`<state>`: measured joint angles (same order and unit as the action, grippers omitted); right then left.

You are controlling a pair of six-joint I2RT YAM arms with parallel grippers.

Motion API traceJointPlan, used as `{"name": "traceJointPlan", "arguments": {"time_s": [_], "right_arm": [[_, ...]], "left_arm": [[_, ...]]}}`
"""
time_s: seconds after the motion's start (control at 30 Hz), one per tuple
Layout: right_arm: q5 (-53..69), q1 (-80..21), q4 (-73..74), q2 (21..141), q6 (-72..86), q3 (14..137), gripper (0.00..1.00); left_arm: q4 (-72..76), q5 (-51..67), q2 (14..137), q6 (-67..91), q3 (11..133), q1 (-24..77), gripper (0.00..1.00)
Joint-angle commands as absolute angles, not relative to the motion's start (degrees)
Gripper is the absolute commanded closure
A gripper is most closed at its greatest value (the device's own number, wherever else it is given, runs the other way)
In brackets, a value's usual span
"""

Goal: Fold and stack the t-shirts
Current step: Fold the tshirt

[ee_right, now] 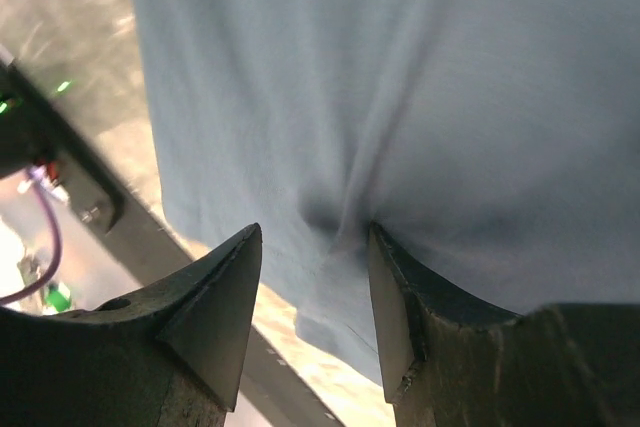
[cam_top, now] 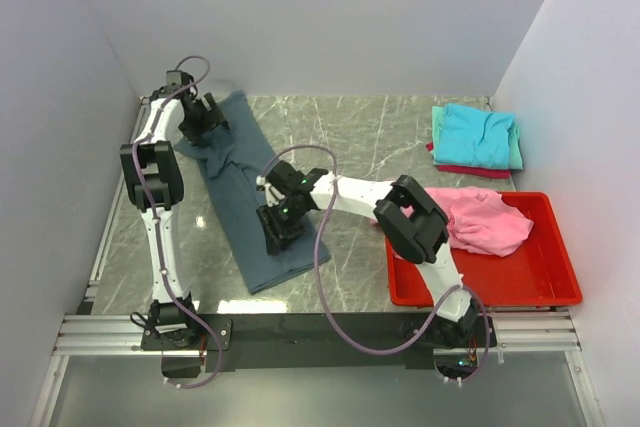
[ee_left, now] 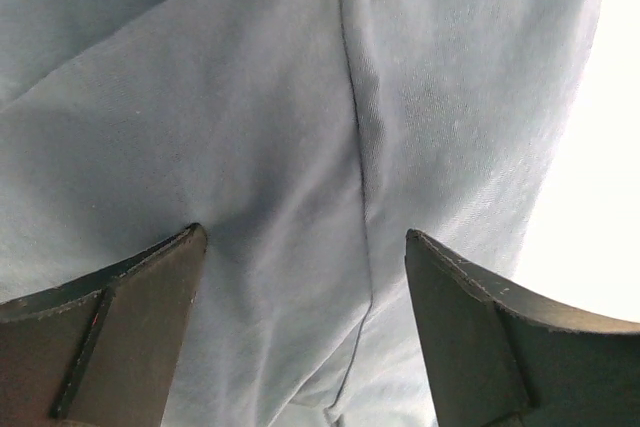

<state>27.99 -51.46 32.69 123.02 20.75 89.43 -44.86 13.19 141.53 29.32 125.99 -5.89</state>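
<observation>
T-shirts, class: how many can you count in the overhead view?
5. A dark slate blue-grey tee lies spread left of centre; a pink tee sits in the red plastic bin; a turquoise tee, mint tee and red tee lie folded, stacked far right. Others may hide there.

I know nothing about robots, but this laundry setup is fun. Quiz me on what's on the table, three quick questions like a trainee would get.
1. True or false: the pink t-shirt lies in the red bin.
2. Which colour is on top of the folded stack? A red, B turquoise, C mint.
3. Which is at the far end of the blue-grey t-shirt: the left gripper or the right gripper?

Key: 1 true; 2 B; 3 left gripper.
</observation>
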Motion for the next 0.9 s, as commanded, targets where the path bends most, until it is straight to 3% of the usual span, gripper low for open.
{"name": "traceJointPlan", "arguments": {"time_s": [0.0, 0.2, 0.43, 0.53, 0.77, 0.87], "right_arm": [[31.63, -55.19, 38.59, 128.49, 20.56, 90.26, 0.46], [29.98, -56.95, 40.69, 126.84, 19.69, 94.83, 0.46], [21.19, -55.46, 44.47, 118.40, 19.86, 96.16, 0.46], [18.81, -54.41, 43.69, 115.23, 21.44, 94.84, 0.46], [12.93, -51.07, 44.03, 115.05, 21.27, 99.22, 0.46], [12.04, -49.75, 44.21, 115.31, 21.71, 102.56, 0.46]], "left_arm": [[-41.75, 14.32, 144.58, 26.28, 128.41, -3.43, 0.12], [-36.66, 15.65, 139.58, 28.38, 125.86, -1.23, 0.12], [-35.42, 5.38, 123.24, 31.72, 122.44, -2.19, 0.05], [-36.30, 1.07, 117.70, 32.96, 113.77, -3.16, 0.03], [-35.43, 3.42, 113.56, 36.39, 96.98, -9.58, 0.12], [-33.84, 4.39, 113.11, 36.04, 95.18, -9.93, 0.14]]}}
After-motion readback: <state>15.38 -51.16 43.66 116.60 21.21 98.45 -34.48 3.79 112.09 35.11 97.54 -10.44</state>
